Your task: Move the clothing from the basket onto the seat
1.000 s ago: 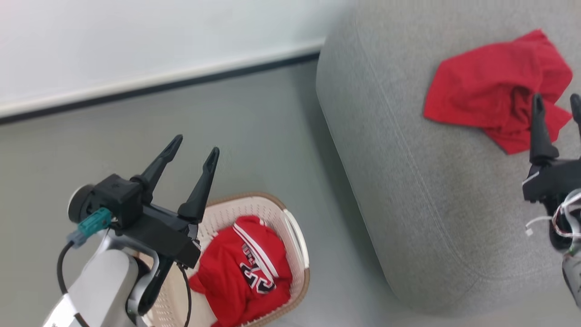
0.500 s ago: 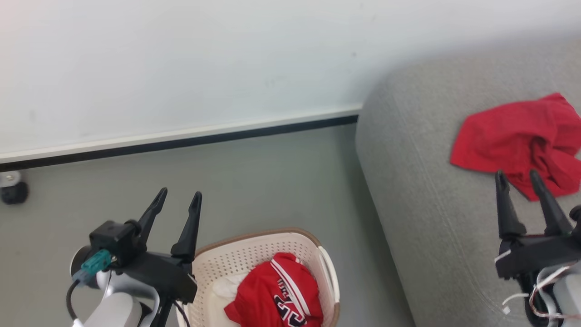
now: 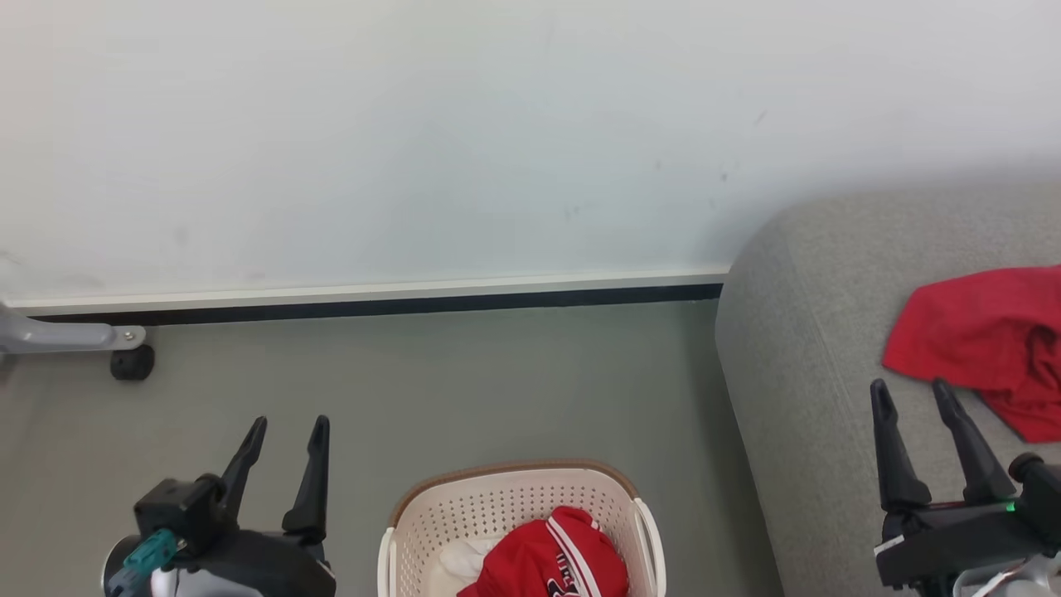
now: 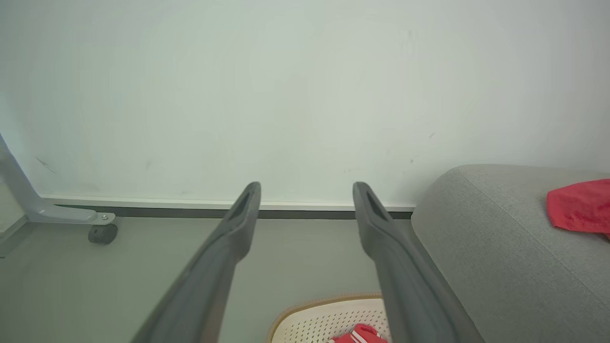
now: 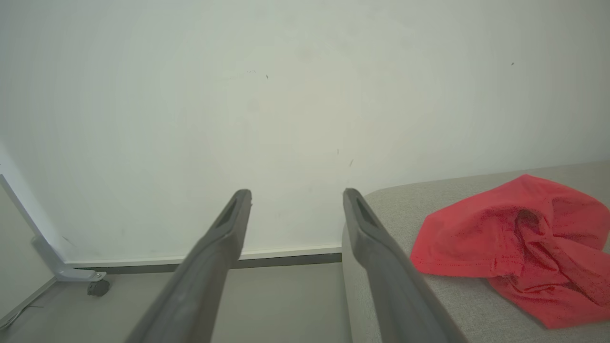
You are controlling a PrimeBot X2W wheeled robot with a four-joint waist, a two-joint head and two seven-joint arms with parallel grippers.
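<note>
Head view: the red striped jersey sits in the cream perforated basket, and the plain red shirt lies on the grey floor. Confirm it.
Not the floor: the plain red shirt lies on the grey fabric seat cushion, as the head view shows. The red striped jersey does sit in the cream perforated basket.

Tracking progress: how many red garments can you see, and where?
2. A plain red shirt lies on the seat; a striped red jersey sits in the basket. Others may hide beneath.
</note>
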